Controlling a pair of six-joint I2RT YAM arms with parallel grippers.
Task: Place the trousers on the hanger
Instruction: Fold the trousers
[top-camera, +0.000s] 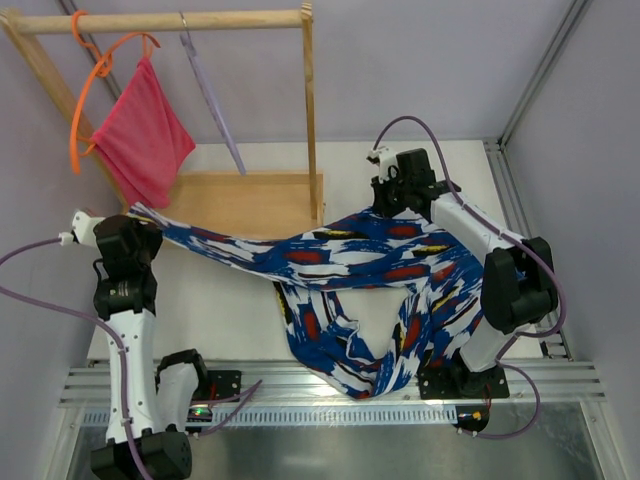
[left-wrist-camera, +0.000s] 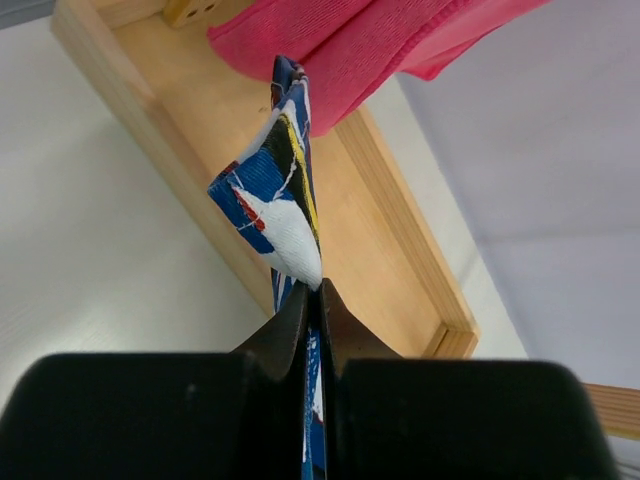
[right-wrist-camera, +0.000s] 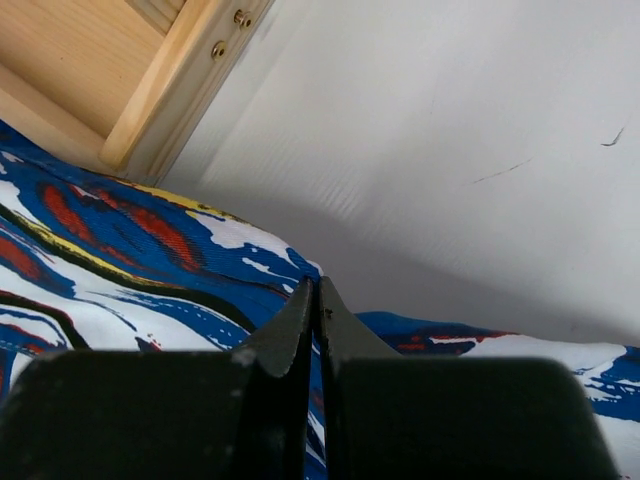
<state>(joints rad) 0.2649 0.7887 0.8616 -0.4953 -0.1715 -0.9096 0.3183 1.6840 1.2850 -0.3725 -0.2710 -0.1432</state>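
White table (top-camera: 230, 310), busy blue-printed trousers (top-camera: 370, 260) stretched, sagging

Pink cloth (top-camera: 145, 140) hangs from an orange hanger (top-camera: 76, 125) on a wooden rack (top-camera: 160, 20).

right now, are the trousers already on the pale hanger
No, the trousers stretch low over the table while the hanger hangs bare on the wooden rail.

Count: 1 trousers (top-camera: 370, 270), 2 hangers (lavender hanger (top-camera: 212, 100), orange hanger (top-camera: 75, 130)), 1 pink cloth (top-camera: 145, 135), 1 wooden rack (top-camera: 311, 110), 2 arms (left arm (top-camera: 125, 300), right arm (top-camera: 500, 270)).
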